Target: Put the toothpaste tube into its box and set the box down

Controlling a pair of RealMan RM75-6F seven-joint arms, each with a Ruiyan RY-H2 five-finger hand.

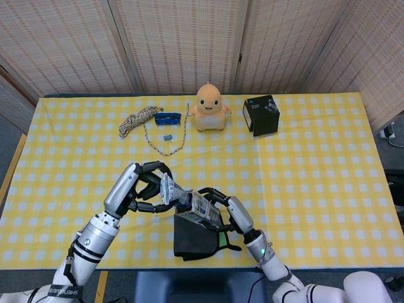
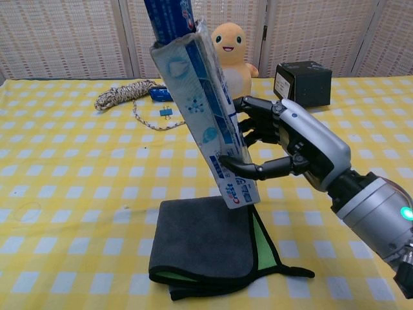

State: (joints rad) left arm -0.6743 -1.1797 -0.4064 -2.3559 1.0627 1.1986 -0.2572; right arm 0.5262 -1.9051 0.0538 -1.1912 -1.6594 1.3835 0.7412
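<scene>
My right hand grips the long blue-and-white toothpaste box, tilted with its open end up and to the left, above the folded cloth. The blue toothpaste tube goes cap-first into that open end; its cap is hidden inside. In the head view my left hand holds the tube by its flat tail, a short gap away from the box and my right hand. My left hand is out of the chest view.
A dark grey cloth with green lining lies under the box near the front edge. At the back stand an orange plush toy, a black box, a coiled rope and a blue clip.
</scene>
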